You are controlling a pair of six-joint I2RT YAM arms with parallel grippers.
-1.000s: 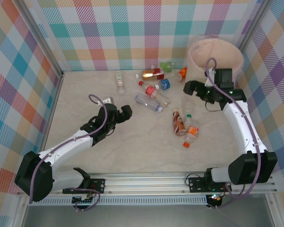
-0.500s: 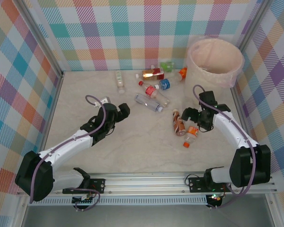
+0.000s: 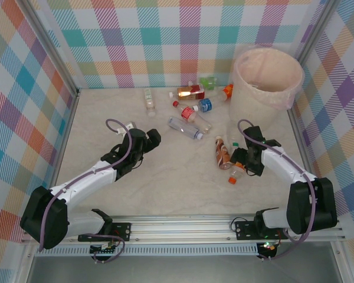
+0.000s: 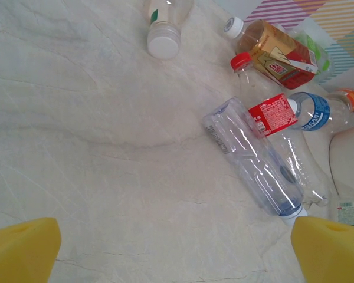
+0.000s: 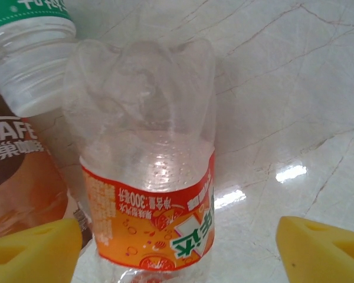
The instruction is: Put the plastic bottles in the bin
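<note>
Right tool [image 5: 180, 239] stands open astride an orange-labelled bottle [image 5: 150, 200] lying on the tabletop [image 5: 295, 88], with a brown-labelled bottle [image 5: 17, 171] pressed against it. The bin [image 3: 265, 79] stands in the far right corner. Left tool [image 4: 177, 250] gapes wide near a clear bottle [image 4: 253, 159].

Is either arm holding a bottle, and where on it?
Nothing is gripped yet. The fingers of the right gripper straddle the orange-labelled bottle at its label, one finger clear of it. The left gripper is open, empty.
</note>
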